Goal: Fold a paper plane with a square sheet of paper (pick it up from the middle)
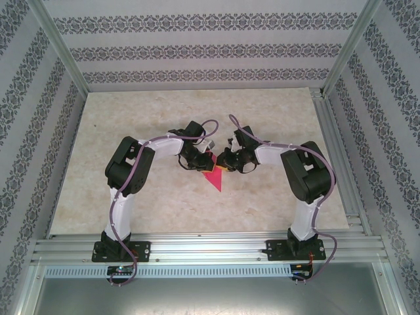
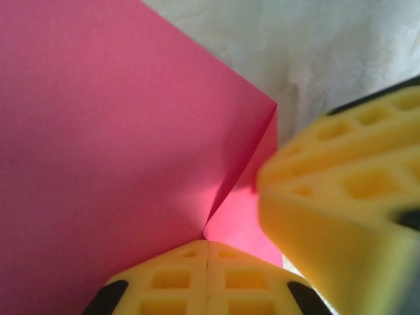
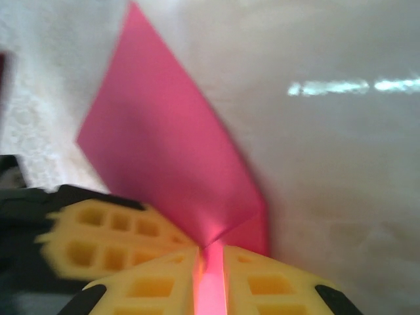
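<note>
The pink sheet of paper point(image 1: 214, 177) is folded into a triangle whose tip points toward the near edge, held at mid-table between both arms. My left gripper point(image 1: 205, 159) is shut on it. In the left wrist view the paper point(image 2: 118, 131) opens out in two layers from a crease at the closed left gripper point(image 2: 207, 244), and a right finger point(image 2: 341, 197) crowds in beside it. My right gripper point(image 1: 220, 165) is part open around the same end. In the right wrist view the paper point(image 3: 164, 151) runs down into the narrow slot of the right gripper point(image 3: 210, 252). A paper plane is out of view.
The marble-patterned table point(image 1: 262, 118) lies open behind and to both sides of the arms. Aluminium rails point(image 1: 203, 248) carry the two bases at the near edge, and a frame rail point(image 1: 338, 157) runs along the right side. Patterned walls enclose the table.
</note>
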{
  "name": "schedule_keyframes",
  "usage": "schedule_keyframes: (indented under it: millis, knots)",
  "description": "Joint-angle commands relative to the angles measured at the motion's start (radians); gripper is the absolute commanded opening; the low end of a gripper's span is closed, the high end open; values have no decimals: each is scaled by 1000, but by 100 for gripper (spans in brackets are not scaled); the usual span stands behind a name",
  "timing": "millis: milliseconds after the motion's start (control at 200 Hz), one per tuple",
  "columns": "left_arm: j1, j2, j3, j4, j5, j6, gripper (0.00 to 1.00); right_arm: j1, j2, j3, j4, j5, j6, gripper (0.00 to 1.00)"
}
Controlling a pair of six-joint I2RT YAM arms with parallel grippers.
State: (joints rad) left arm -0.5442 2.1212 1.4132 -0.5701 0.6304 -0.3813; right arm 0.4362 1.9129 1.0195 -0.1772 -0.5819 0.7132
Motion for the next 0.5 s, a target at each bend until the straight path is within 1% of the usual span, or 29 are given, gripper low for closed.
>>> schedule_keyframes:
  millis: [0,35,75,300,495]
  knots:
    - [3,26,12,-27,-40,27,2,-3,36,41,-76,49,-37,18]
    - [4,26,10,-29,-41,25,2,-4,39,48,-95,63,-50,18]
    - [3,24,10,-28,-44,27,2,-5,29,40,-78,65,-47,17]
    - [4,18,7,-32,-50,26,2,-15,-45,63,-35,3,-26,18]
    - [4,21,12,-36,-49,28,2,-25,25,99,-49,5,-27,18]
